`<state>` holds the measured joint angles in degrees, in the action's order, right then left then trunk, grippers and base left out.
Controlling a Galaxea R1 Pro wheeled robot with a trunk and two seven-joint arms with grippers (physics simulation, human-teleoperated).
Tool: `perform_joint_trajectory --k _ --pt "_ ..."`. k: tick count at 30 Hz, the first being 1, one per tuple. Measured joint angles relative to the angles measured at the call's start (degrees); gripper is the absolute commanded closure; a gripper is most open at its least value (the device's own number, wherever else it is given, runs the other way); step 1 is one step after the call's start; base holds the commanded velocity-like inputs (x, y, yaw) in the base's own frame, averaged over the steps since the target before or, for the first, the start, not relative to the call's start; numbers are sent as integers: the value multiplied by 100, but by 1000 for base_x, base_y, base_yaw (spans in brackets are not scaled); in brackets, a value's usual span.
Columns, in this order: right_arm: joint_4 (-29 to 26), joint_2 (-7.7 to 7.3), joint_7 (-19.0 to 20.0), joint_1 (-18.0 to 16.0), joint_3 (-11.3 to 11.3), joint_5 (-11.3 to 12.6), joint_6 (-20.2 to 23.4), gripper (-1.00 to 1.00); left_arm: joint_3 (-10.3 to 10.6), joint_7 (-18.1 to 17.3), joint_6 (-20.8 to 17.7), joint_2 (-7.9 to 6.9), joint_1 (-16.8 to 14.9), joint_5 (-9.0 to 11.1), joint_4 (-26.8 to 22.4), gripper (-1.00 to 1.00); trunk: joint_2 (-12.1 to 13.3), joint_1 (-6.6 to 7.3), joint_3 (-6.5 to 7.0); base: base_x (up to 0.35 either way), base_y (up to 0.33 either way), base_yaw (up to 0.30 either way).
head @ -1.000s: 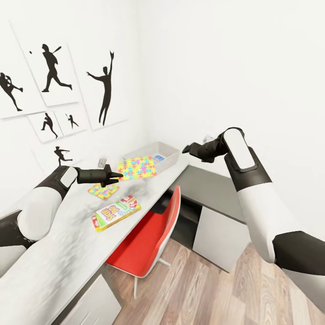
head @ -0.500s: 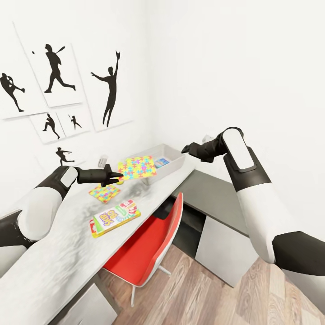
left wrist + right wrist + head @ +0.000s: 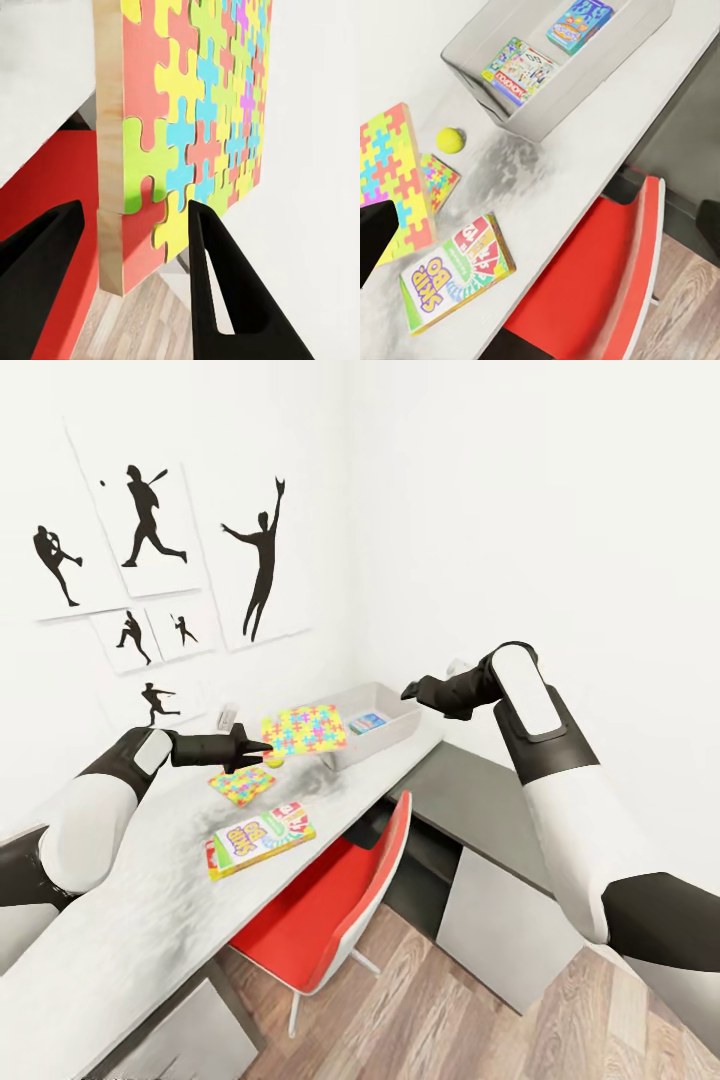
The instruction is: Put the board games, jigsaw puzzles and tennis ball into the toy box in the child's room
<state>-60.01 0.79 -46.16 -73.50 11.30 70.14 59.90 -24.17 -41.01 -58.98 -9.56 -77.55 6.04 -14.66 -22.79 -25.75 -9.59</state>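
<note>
Carrying larger jigsaw puzzle (image 3: 304, 729) with left gripper (image 3: 256, 750), I keep mat clear above table (image 3: 130, 920); jaws closed on its near edge, rest reaching ahead toward toy box (image 3: 405, 727), likely for drop-in. Left wrist view confirms pinch: one finger (image 3: 214, 285) on printed face, other behind wooden back. Right gripper (image 3: 408, 691) hovers beyond box; jaw state I cannot tell. Right wrist view reveals what head view barely shows: two board games (image 3: 520, 70) inside box, tennis ball (image 3: 449, 139) beside it, smaller puzzle (image 3: 437, 180), SKIP-BO box (image 3: 454, 271) below left jaws.
</note>
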Motion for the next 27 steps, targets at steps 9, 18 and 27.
perform_joint_trajectory --k 9,18,27 --pt "-7 1 -8 0 -4 -8 2 -100 -254 20 38 0 0 -4 -2 100 0 1 3 70 -201 13" --pt "-7 40 -9 9 -1 0 -2 -100 -349 48 42 0 0 -19 -3 100 0 2 -6 233 -40 26" --pt "-2 158 -9 8 -13 -29 -2 -100 -362 47 40 -7 0 -11 -2 100 0 1 -57 145 -99 129"
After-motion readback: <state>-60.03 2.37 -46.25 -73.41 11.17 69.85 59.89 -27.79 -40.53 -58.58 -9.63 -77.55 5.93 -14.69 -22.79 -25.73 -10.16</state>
